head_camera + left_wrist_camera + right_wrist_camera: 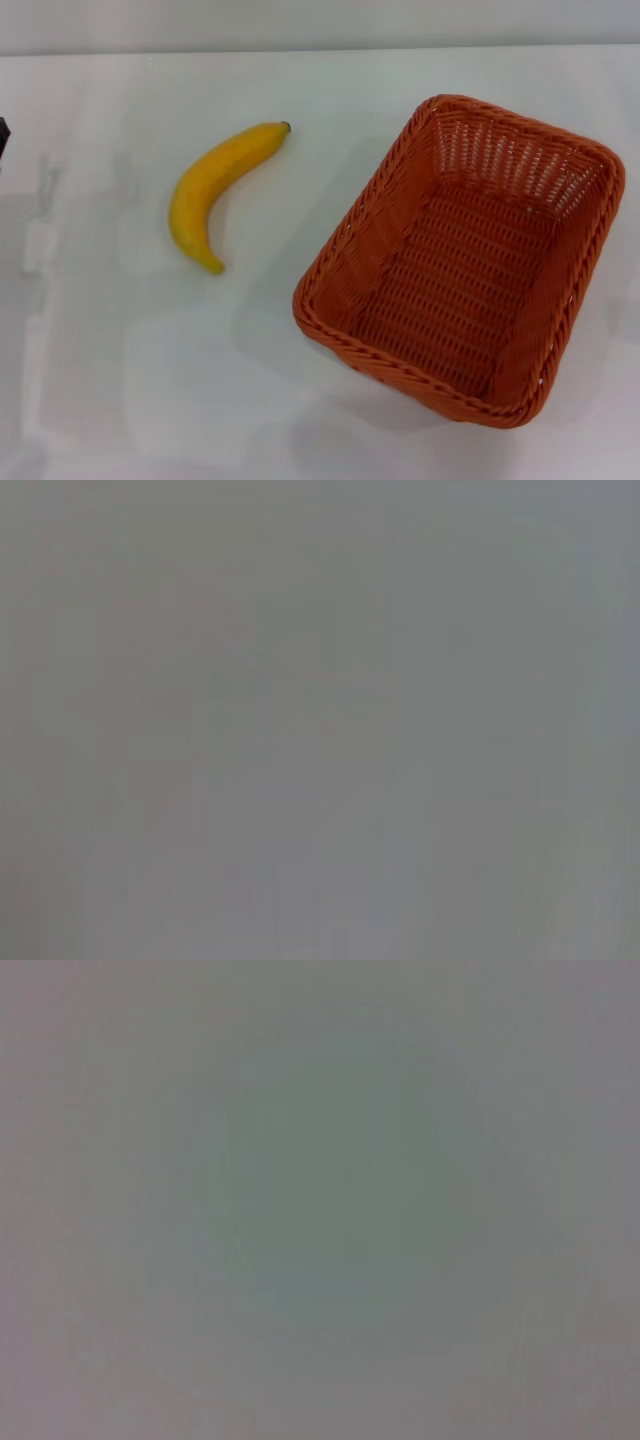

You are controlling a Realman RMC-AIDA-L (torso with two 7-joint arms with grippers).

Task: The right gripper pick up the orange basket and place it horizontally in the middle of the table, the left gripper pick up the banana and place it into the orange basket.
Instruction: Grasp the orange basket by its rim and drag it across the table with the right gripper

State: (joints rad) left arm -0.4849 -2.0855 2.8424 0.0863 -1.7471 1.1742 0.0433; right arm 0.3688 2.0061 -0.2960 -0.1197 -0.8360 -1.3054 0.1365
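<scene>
Two task things lay in the head view: the orange basket (462,262) sat askew toward the right of the table (120,380), the banana (218,190) well apart to its left. Neither gripper showed, so their jaws could not be told. Nothing seemed begun; the basket wanted gripping first, with bare room at centre. Both wrist views showed only blank grey.

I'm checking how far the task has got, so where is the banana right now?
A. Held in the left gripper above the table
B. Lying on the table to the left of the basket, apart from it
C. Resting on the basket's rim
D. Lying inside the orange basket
B: in the head view the banana lies flat on the white table, left of the empty orange basket, with bare tabletop between them and no gripper in view.
</scene>
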